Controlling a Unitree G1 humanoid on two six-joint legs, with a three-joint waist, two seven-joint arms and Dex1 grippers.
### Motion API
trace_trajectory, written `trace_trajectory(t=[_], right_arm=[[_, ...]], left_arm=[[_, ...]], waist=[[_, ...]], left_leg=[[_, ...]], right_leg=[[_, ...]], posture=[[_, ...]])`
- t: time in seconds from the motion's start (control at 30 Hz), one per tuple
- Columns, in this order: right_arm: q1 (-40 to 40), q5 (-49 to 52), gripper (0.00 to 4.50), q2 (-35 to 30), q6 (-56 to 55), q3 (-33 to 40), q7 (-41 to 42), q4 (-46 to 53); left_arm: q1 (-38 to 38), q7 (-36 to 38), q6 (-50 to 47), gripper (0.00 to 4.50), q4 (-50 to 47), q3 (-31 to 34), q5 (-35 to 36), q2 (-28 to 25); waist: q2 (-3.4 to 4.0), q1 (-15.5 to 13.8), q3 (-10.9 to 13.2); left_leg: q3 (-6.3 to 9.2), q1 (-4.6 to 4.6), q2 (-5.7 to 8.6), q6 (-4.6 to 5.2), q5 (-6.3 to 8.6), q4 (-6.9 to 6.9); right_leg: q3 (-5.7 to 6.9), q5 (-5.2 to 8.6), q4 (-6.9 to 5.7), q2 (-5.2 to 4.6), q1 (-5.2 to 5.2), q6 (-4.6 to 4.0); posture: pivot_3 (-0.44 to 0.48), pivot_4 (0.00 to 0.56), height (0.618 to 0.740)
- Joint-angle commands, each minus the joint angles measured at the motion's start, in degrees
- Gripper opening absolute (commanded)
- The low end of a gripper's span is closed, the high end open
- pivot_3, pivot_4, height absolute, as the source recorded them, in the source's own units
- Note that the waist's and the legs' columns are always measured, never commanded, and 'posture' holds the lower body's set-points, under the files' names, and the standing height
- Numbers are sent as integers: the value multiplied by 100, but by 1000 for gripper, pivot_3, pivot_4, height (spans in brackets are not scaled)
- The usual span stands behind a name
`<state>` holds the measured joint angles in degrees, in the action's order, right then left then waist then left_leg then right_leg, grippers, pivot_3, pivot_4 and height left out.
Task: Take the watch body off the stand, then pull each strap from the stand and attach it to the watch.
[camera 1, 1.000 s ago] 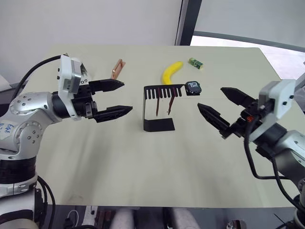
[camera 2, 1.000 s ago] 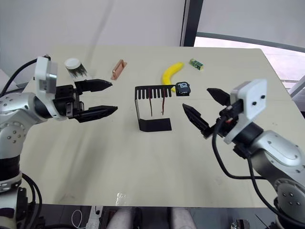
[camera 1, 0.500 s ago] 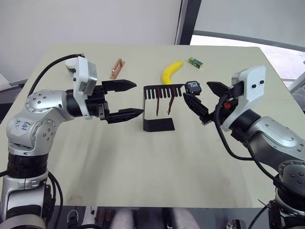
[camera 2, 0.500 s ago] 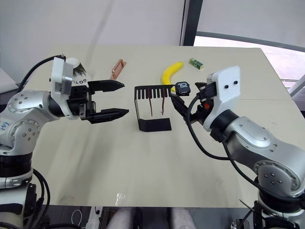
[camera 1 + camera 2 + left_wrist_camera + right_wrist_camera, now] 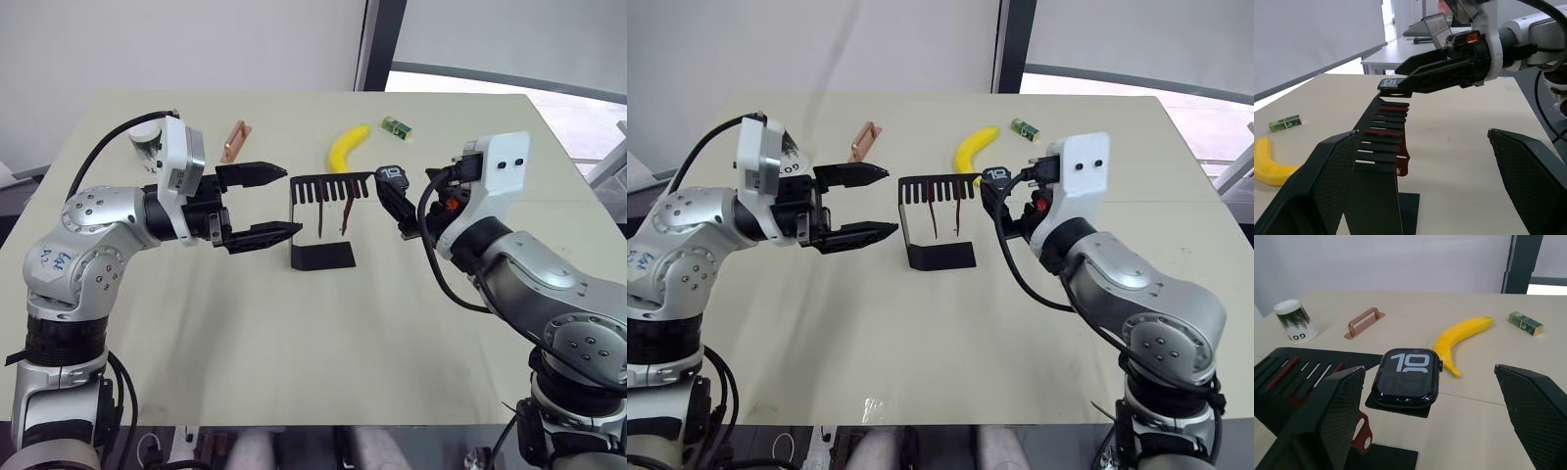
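Small black rounded-square watch body (image 5: 1407, 377), seated on ring end of thin black bent-metal stand (image 5: 315, 257) mid-counter, sits between open right jaws (image 5: 400, 205). Close squarely on case edges, lift straight. Left jaws (image 5: 265, 204) open beside stand.

Silver arms, black cables, white wrists

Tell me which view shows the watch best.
Right wrist view: the watch sits centred, screen digits readable, between the open right gripper's fingers. Eye views show it small, at the stand's end; left wrist view shows it edge-on.
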<state>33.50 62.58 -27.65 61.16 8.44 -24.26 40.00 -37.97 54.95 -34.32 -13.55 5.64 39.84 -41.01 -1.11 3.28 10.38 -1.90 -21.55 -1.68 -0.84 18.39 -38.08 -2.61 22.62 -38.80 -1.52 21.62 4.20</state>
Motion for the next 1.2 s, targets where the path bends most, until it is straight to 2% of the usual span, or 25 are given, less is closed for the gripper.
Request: trace_trajectory(t=[0.03,0.47,0.57,0.6,1.2], right_arm=[[135,-67,4472,49,16,13,-98,56],[205,-107,4472,155,70,-126,60,61],[198,-123,3660,163,66,-141,86,63],[204,-130,3180,145,71,-152,118,64],[188,-492,3180,124,66,-205,533,44]], left_arm=[[-143,0,103,4500,-172,54,-28,-9],[-80,2,77,4500,-235,83,-59,-36],[-62,-7,102,4500,-226,74,-83,-21],[-74,-13,98,4500,-226,67,-82,-11],[29,-19,167,4500,-234,42,-210,10]], waist=[[0,-1,0],[0,-1,0],[0,-1,0],[0,-1,0],[0,-2,0]], left_leg=[[0,0,0,0,0,1],[1,-2,0,0,0,1],[1,-2,0,0,0,2],[1,-2,0,0,0,2],[1,-3,0,1,0,5]], right_leg=[[0,0,0,0,0,0],[0,0,3,-1,0,0],[0,0,3,-1,0,0],[0,0,4,-1,0,0],[1,0,10,-2,0,0]], posture=[[0,150,740],[0,150,740],[0,150,740],[0,150,740],[0,150,740]])
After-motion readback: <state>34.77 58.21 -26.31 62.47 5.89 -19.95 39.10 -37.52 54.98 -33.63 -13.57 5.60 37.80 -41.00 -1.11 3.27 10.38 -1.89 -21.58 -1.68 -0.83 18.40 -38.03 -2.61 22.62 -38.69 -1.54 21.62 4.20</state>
